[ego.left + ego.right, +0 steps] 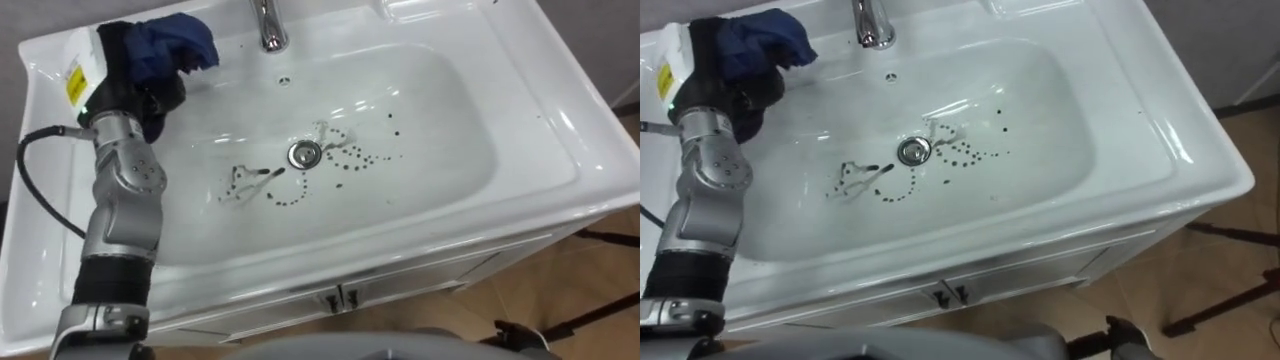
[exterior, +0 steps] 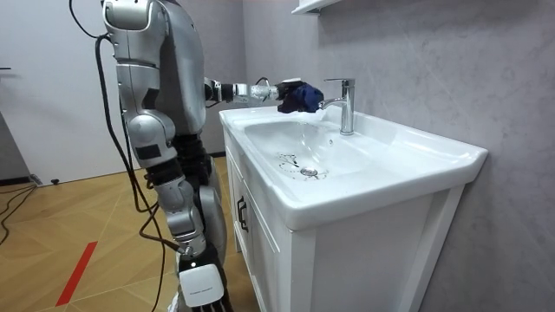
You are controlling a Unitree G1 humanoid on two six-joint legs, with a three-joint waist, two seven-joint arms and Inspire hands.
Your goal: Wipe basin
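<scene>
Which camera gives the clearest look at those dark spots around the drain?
The left eye view: it looks straight down into the basin, so the dark spots spread out round the drain. The right eye view shows much the same. The room view sees them side-on, as a small bunched cluster.

One white basin (image 1: 520,130), with one tap (image 1: 268,25), one drain (image 1: 305,153) and one small overflow hole (image 1: 284,80). One blue cloth (image 1: 175,42), held in one left hand (image 1: 150,95). Many small dark spots (image 1: 352,160), too many to count. Two handles (image 1: 338,298) on one cabinet (image 2: 347,260).
</scene>
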